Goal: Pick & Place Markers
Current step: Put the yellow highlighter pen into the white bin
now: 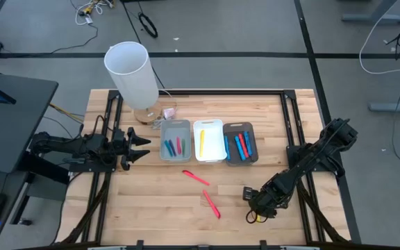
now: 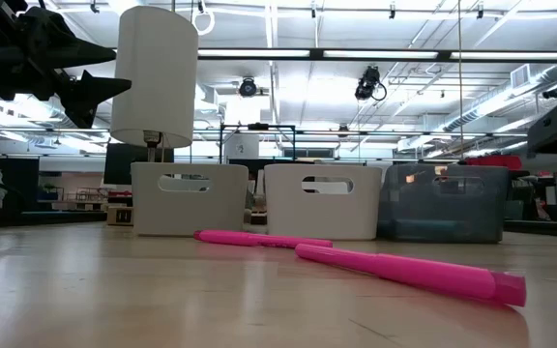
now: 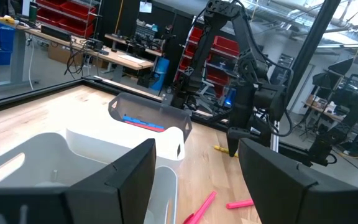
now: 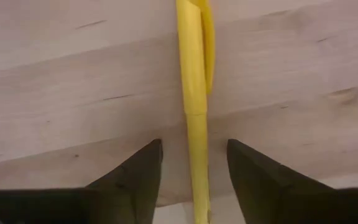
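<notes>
A yellow marker (image 4: 192, 74) lies flat on the wooden table near its front right corner (image 1: 253, 218). My right gripper (image 4: 192, 146) points down over it, open, one finger on either side of the marker with a gap to each. Two pink markers (image 1: 195, 178) (image 1: 211, 203) lie on the table in the middle. Three bins stand in a row behind them: a light grey one (image 1: 174, 141) with blue, green and pink markers, a white one (image 1: 209, 141) with a yellow marker, and a dark one (image 1: 240, 144) with blue and red markers. My left gripper (image 1: 143, 146) waits open and level, left of the bins.
A tall white cylinder lamp (image 1: 132, 73) stands at the far left of the table, behind the left gripper. Black rails (image 1: 294, 139) run along the table's sides. Bare wood shows between the bins and the near edge, around the pink markers.
</notes>
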Robot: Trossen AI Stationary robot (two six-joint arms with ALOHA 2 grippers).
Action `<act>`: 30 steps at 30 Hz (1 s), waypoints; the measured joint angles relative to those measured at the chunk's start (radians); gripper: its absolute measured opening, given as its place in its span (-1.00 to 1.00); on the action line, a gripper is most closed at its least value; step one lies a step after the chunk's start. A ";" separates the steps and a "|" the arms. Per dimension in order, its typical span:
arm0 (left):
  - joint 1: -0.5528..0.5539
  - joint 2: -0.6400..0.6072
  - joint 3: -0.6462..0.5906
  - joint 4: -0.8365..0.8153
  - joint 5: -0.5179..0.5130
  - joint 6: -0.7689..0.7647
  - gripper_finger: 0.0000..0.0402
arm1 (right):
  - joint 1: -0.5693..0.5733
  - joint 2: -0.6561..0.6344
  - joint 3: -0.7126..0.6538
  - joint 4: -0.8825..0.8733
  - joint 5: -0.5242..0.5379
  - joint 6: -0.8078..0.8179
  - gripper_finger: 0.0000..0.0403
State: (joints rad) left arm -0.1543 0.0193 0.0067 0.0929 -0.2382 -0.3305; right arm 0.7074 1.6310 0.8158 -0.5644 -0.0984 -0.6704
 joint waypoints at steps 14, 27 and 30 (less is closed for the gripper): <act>0.000 0.000 0.000 0.000 0.000 0.000 0.16 | 0.001 0.002 0.000 0.005 -0.031 0.099 -0.94; 0.000 0.000 0.000 0.000 0.000 0.000 0.16 | 0.001 -0.044 0.073 -0.137 -0.024 0.381 -0.94; 0.000 0.000 0.000 0.000 0.000 0.000 0.16 | 0.001 -0.066 0.113 -0.184 -0.022 0.453 -0.94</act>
State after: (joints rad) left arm -0.1546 0.0193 0.0067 0.0929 -0.2382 -0.3302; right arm 0.7082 1.5654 0.9286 -0.7481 -0.1206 -0.2177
